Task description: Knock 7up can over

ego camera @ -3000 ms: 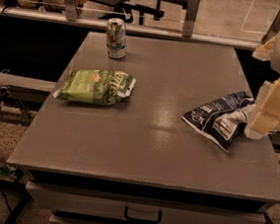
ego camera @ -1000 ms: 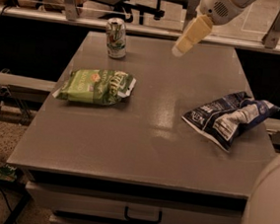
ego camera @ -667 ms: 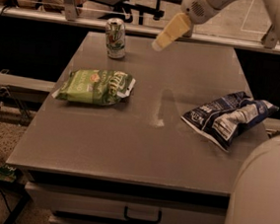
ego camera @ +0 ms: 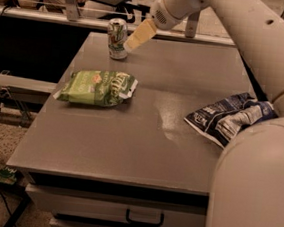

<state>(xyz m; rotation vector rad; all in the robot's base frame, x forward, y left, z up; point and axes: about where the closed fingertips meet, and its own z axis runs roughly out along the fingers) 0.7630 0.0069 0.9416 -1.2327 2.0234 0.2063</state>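
The 7up can [ego camera: 117, 38] stands upright near the far left corner of the grey table [ego camera: 130, 134], silvery-white and green with a silver rim. My gripper [ego camera: 138, 37] reaches in from the upper right on the white arm, its tip just to the right of the can, at about the height of the can's top and very close to it.
A green chip bag [ego camera: 97, 87] lies left of centre on the table. A dark blue chip bag [ego camera: 229, 118] lies at the right edge. My arm's large white body fills the right side. A drawer handle [ego camera: 144, 218] is below the front edge. A person sits behind the far rail.
My gripper has swept left across the far side of the table, from beside the blue bag to right next to the can. The can still stands upright.
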